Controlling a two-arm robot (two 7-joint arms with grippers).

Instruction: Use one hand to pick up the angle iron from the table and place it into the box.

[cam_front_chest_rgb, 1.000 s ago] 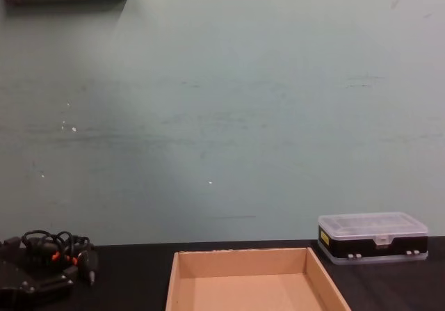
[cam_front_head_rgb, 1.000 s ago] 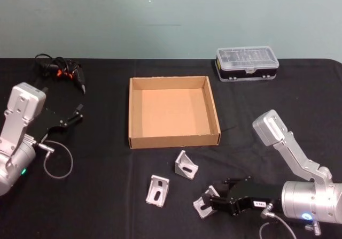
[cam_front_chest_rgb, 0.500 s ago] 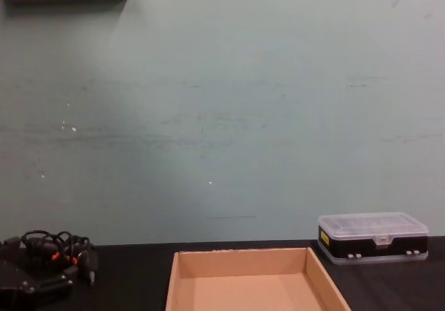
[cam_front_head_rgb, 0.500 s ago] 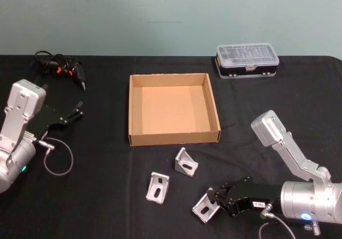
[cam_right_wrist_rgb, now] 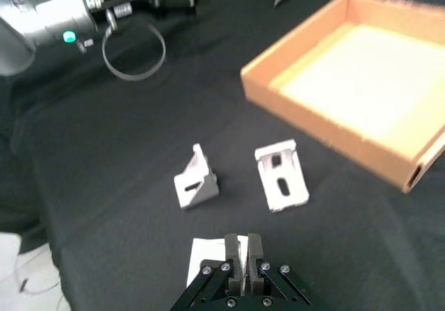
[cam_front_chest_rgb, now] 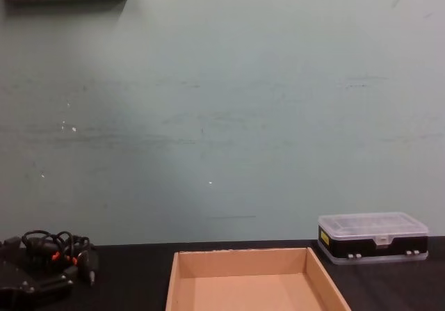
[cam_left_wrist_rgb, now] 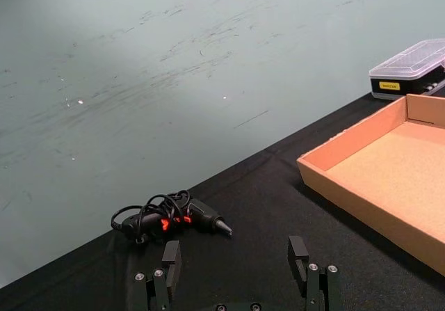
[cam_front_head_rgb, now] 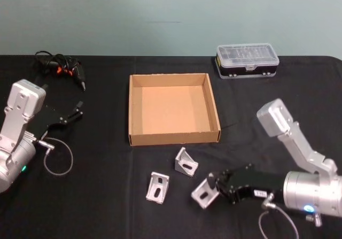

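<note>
My right gripper (cam_front_head_rgb: 215, 185) is shut on one silver angle iron (cam_front_head_rgb: 203, 193), held a little above the black table (cam_front_head_rgb: 101, 201) in front of the box. In the right wrist view the closed gripper (cam_right_wrist_rgb: 243, 247) pinches that angle iron (cam_right_wrist_rgb: 207, 261) by its edge. Two more angle irons (cam_front_head_rgb: 185, 162) (cam_front_head_rgb: 157, 187) lie on the table between it and the tan cardboard box (cam_front_head_rgb: 173, 139), and they appear again in the right wrist view (cam_right_wrist_rgb: 281, 179) (cam_right_wrist_rgb: 195, 184) before the box (cam_right_wrist_rgb: 313, 120). The box looks empty. My left gripper (cam_front_head_rgb: 78, 111) stands open at the far left, fingers (cam_left_wrist_rgb: 170, 255) apart.
A clear-lidded plastic case (cam_front_head_rgb: 247, 61) sits behind the box to the right. A bundle of black cable with orange parts (cam_front_head_rgb: 60, 70) lies at the back left. A loop of cable (cam_front_head_rgb: 57, 161) hangs by the left arm.
The right gripper has closed on the nearest angle iron and raised it slightly, drawing it a little toward the box. The left arm has stayed put.
</note>
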